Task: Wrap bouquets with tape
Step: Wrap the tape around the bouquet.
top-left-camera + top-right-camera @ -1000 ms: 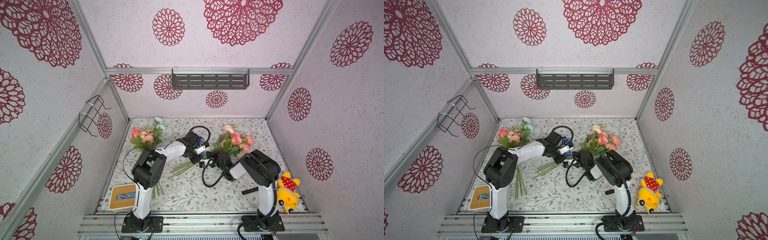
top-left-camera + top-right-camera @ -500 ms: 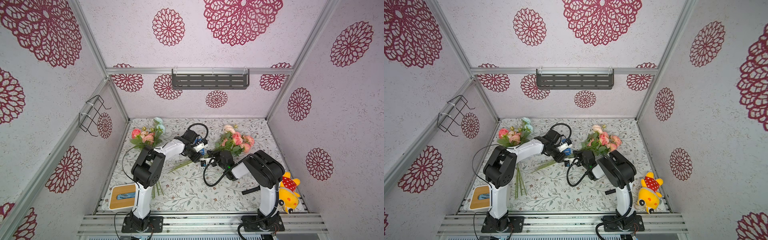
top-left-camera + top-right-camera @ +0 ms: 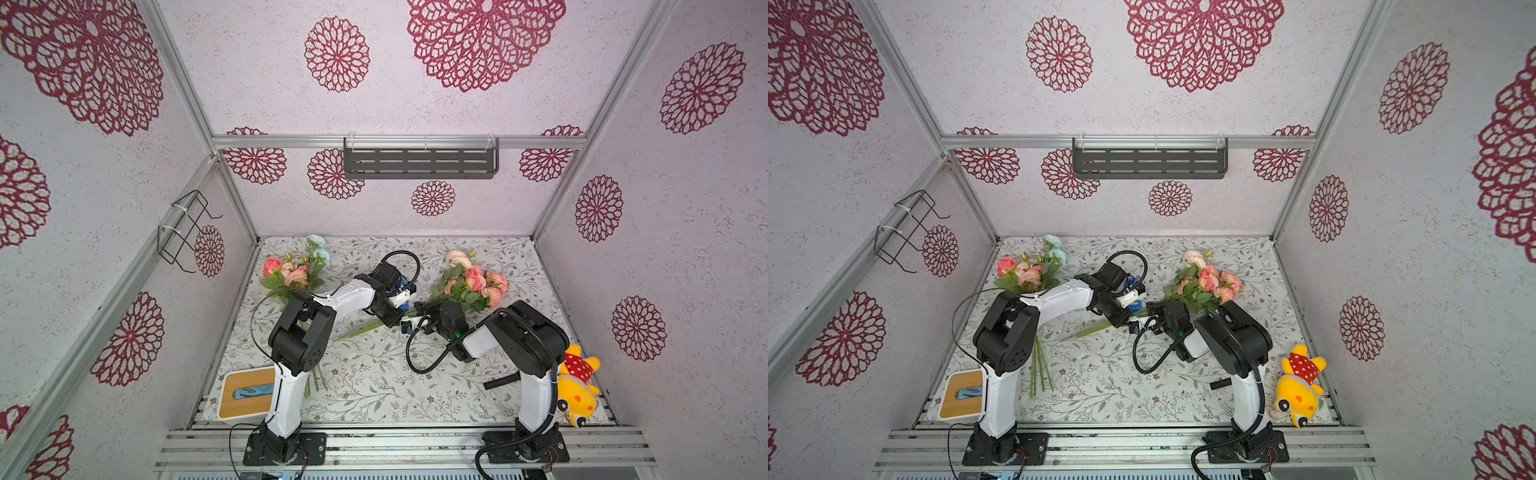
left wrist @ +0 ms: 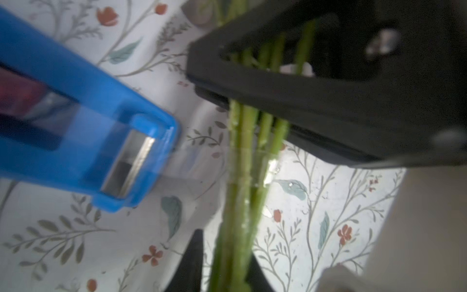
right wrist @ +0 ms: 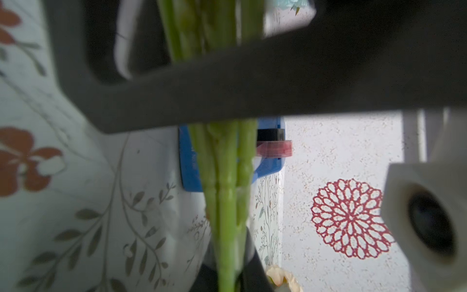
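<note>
One bouquet point(image 3: 471, 284) of pink and peach blooms lies at the right, its green stems point(image 4: 246, 182) running toward the middle. Both grippers are shut on those stems: my left gripper point(image 4: 225, 257) from the left, my right gripper point(image 5: 227, 260) nearer the blooms. In both top views they almost meet, left gripper point(image 3: 390, 318), right gripper point(image 3: 420, 311). The blue tape point(image 4: 75, 126) dispenser lies just beside the stems, and a clear strip point(image 4: 192, 164) runs from it to them. A second bouquet point(image 3: 297, 270) with a pale blue bloom lies at the back left, partly under the left arm.
A white box with a wooden lid point(image 3: 245, 390) stands at the front left. A yellow plush toy point(image 3: 575, 386) and a black strap point(image 3: 500, 380) lie at the front right. A grey shelf point(image 3: 419, 162) hangs on the back wall, a wire rack point(image 3: 187, 228) on the left wall.
My left gripper has hardly shifted on the stems. The stems' free ends have swung slightly away from the front. The right arm has barely moved.
</note>
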